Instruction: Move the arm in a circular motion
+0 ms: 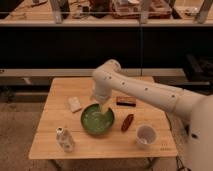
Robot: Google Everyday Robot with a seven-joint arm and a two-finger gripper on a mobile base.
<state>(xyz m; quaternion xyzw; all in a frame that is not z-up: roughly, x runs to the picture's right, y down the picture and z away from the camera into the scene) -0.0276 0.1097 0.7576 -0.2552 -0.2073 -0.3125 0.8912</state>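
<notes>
Wooden table (60, 92) below; fingers (105, 108) of the arm (135, 90) hang over the green bowl (92, 122); spread or pressed, cannot tell.

- The arm (137, 90) is coloured cream-white; its pale gripper (105, 110) is seen over the green bowl (88, 125).
- The table (107, 148) is finished in light wood.
- The near-right cup (145, 140) is coloured white.

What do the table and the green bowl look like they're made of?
Rectangular table: pale wood, matte, plank seams visible. Round green bowl: probably glazed ceramic or plastic, slight sheen. The gripper of the cream-white arm hangs over the bowl.
</notes>
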